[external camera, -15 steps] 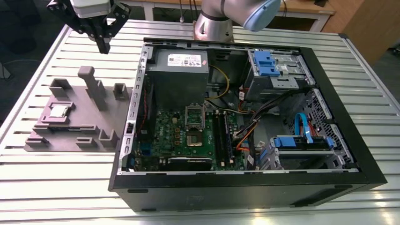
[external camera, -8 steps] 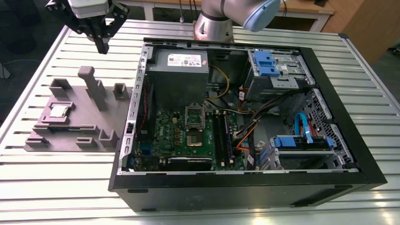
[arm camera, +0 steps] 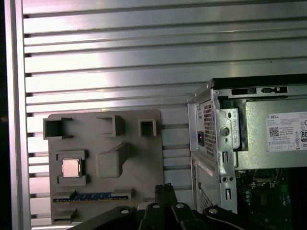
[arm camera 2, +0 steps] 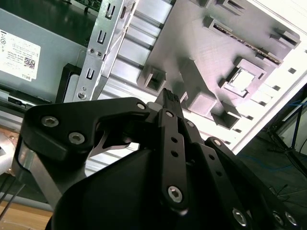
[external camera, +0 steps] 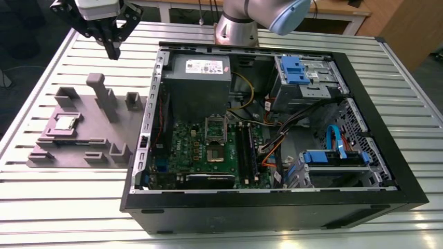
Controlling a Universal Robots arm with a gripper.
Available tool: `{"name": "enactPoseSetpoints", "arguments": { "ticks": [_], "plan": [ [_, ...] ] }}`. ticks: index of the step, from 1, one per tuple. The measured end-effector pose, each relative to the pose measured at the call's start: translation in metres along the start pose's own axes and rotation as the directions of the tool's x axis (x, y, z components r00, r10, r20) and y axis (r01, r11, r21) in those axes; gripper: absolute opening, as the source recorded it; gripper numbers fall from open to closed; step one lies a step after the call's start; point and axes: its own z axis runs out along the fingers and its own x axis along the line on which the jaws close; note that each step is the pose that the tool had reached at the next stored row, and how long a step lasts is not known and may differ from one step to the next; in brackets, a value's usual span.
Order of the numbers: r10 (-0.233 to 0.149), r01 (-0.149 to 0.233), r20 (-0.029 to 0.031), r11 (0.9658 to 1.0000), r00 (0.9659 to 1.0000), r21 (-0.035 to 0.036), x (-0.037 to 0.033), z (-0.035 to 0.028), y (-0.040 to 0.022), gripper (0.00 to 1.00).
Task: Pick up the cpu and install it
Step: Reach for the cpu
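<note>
The cpu (external camera: 66,123) is a small silver square lying in a recess of the mauve-grey tray (external camera: 76,150) on the slatted table, at the exterior view's left. Both wrist views show the cpu (arm camera 2: 242,79) (arm camera: 71,167) seated in the tray (arm camera 2: 192,43) (arm camera: 139,158). My gripper (external camera: 111,51) hangs above the table behind the tray, well apart from the chip. Its fingers (arm camera 2: 168,98) (arm camera: 165,189) are pressed together, shut on nothing. The metal socket frame (external camera: 216,150) with a dark centre sits on the green motherboard inside the open computer case.
The open black computer case (external camera: 387,155) takes up the table's middle and the exterior view's right. It holds a grey power-supply box (external camera: 199,72), blue drive brackets (external camera: 294,70) and loose cables. The tray carries tall raised blocks (external camera: 104,96). The arm's base (external camera: 235,26) stands behind the case.
</note>
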Motion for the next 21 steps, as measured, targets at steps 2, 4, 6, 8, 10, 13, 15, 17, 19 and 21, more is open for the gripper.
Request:
{"name": "enactPoseSetpoints", "arguments": {
  "ticks": [2, 4, 6, 8, 10, 13, 15, 17, 19, 21],
  "plan": [
    [0.000, 0.000, -0.0001, 1.0000, 1.0000, 0.0000, 0.0019, 0.0000, -0.0001, 0.10],
    [0.000, 0.000, 0.0000, 1.0000, 1.0000, 0.0000, 0.0037, 0.0001, -0.0003, 0.10],
    [0.000, 0.000, -0.0001, 1.0000, 1.0000, 0.0000, 0.0051, 0.0001, -0.0004, 0.10],
    [0.000, 0.000, 0.0000, 1.0000, 1.0000, 0.0000, 0.0064, 0.0001, -0.0005, 0.10],
    [0.000, 0.000, 0.0000, 1.0000, 1.0000, -0.0001, 0.0074, 0.0002, -0.0006, 0.10],
    [0.000, 0.000, 0.0000, 1.0000, 1.0000, 0.0000, 0.0091, 0.0002, -0.0007, 0.10],
    [0.000, 0.000, 0.0000, 1.0000, 1.0000, 0.0001, 0.0103, 0.0002, -0.0008, 0.10],
    [0.000, 0.000, 0.0000, 1.0000, 1.0000, 0.0000, 0.0113, 0.0002, -0.0009, 0.10],
    [0.000, 0.000, 0.0000, 1.0000, 1.0000, 0.0000, 0.0121, 0.0002, -0.0009, 0.10],
    [0.000, 0.000, 0.0000, 1.0000, 1.0000, 0.0000, 0.0128, 0.0002, -0.0010, 0.10]
  ]
}}
